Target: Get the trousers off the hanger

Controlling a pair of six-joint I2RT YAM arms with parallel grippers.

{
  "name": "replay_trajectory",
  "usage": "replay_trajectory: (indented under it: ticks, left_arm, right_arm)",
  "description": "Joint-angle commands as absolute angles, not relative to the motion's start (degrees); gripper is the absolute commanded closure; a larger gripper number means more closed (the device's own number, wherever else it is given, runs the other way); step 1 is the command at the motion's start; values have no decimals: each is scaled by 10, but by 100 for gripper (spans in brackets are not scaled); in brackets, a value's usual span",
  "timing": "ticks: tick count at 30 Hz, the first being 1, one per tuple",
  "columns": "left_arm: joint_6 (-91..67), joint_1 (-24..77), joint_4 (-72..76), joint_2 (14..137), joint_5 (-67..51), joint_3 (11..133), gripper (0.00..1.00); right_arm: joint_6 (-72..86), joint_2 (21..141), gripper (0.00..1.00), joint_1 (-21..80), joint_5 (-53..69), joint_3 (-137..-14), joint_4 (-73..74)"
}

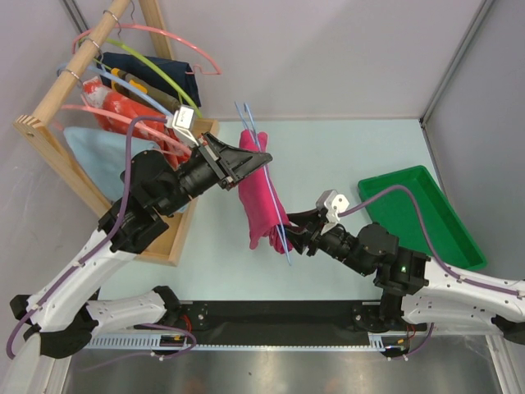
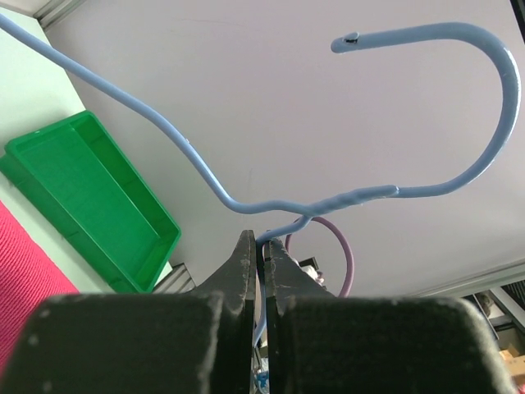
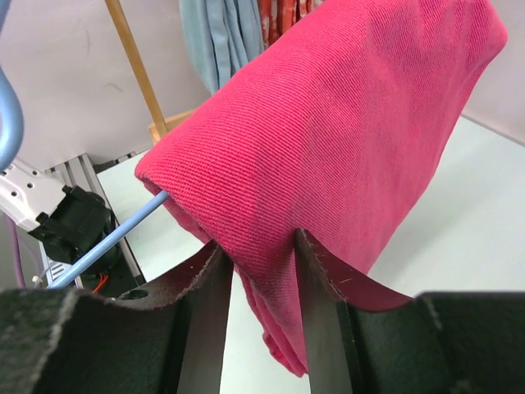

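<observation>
The bright pink trousers (image 1: 261, 193) hang folded over the bar of the thin light-blue hanger (image 1: 243, 115), held in the air above the table's middle. My left gripper (image 1: 261, 156) is shut on the hanger's wire just below its hook (image 2: 492, 107); in the left wrist view the jaws (image 2: 263, 246) pinch the blue wire between them. My right gripper (image 1: 287, 234) is at the lower end of the trousers. In the right wrist view its fingers (image 3: 257, 240) press from both sides into a fold of the pink cloth (image 3: 328, 123), beside the bare end of the hanger bar (image 3: 107, 238).
A wooden clothes rack (image 1: 82, 57) stands at the back left with pink hangers (image 1: 164, 33), a lime-green hanger (image 1: 164, 74), a red-orange patterned cloth (image 1: 131, 111) and a pale blue cloth (image 1: 90, 152). A green tray (image 1: 422, 215) lies at the right.
</observation>
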State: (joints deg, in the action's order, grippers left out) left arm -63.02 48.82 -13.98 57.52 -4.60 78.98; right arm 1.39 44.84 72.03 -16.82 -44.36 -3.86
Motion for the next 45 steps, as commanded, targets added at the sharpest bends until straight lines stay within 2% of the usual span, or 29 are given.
replay_trajectory:
  ticks: [1,14,24,31,39,45]
  left_arm:
    - [-642,484,-27,545,-47,808,100]
    - [-653,485,-26,539,-43,806,100]
    - [-664,485,-24,529,-38,791,99]
    - [-667,485,-21,526,-33,787,100]
    - [-670,486,-18,524,-33,785,100]
    - [-667,485,-19,517,-31,779,99]
  right_arm:
    - [2,451,59,728,-185,-459,-83]
    - [-37,478,57,741,-175,-449,-139]
    - [-72,497,58,744,-241,-425,-250]
    - [-70,517,49,744,-214,-428,-271]
    - [-62,540,43,751,-221,-414,-296]
    - [-60,550,34,751,-191,-426,-287]
